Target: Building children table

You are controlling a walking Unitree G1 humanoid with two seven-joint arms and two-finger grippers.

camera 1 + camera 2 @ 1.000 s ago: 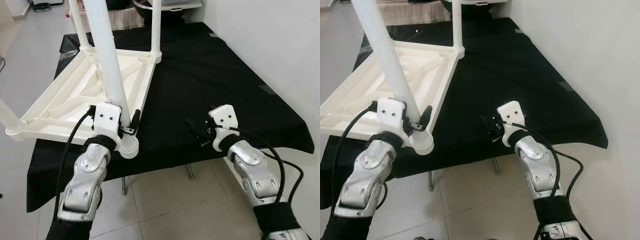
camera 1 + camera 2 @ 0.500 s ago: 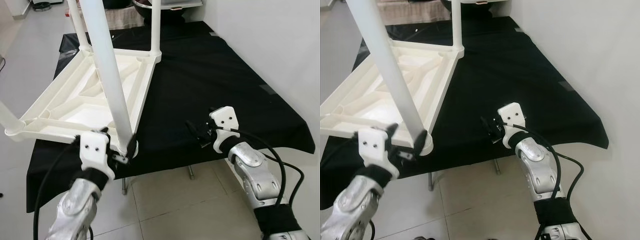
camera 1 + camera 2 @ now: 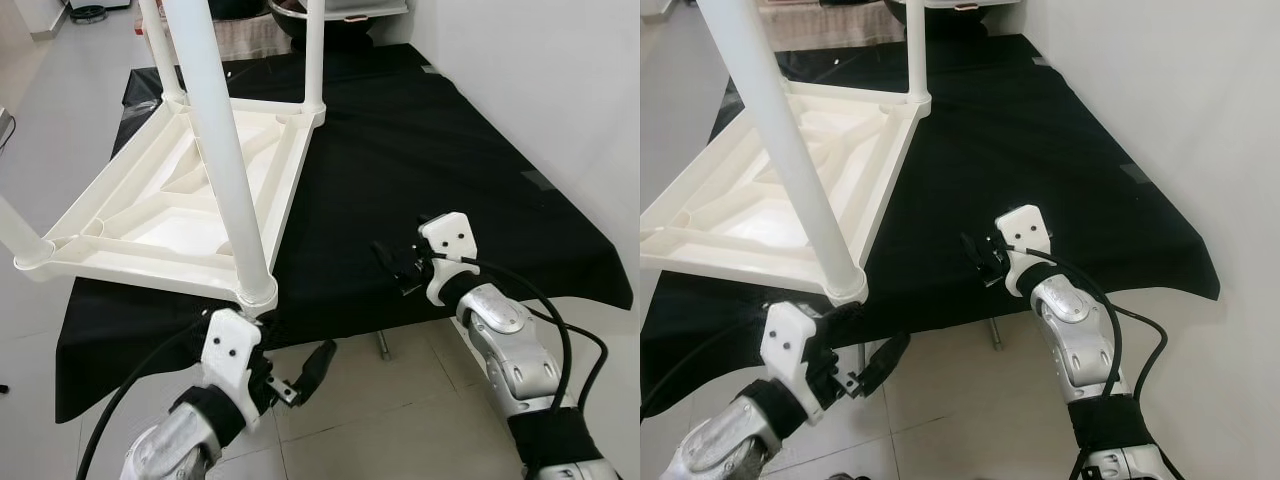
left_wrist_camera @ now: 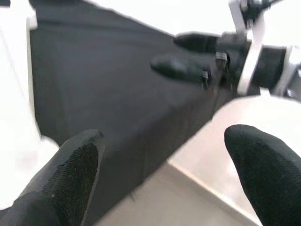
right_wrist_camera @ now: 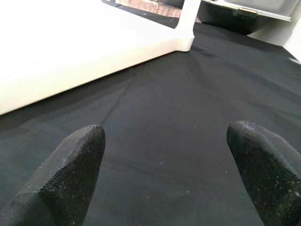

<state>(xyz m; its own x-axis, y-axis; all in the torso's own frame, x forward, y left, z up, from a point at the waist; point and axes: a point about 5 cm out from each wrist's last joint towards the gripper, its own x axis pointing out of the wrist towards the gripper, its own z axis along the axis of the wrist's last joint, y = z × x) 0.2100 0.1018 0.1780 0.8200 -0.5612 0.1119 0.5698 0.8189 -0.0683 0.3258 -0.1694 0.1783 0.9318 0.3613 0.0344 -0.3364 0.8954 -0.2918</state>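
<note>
Left wrist cam: two black fingertips spread wide, looking across the front edge of the black-covered table.

The left gripper (image 4: 162, 176) has its fingers (image 4: 70, 174) far apart, one low on each side of the frame, textured pads facing inward, nothing between them. Past them is the black cloth (image 4: 99, 80) hanging over the table edge, with pale floor (image 4: 197, 188) showing under and beside it. A blurry white piece of the children's table (image 4: 19, 99) sits at one side. Further off, the right gripper (image 4: 188, 56) pokes in over the cloth, two dark fingers on a white bracket, slightly out of focus.
</note>
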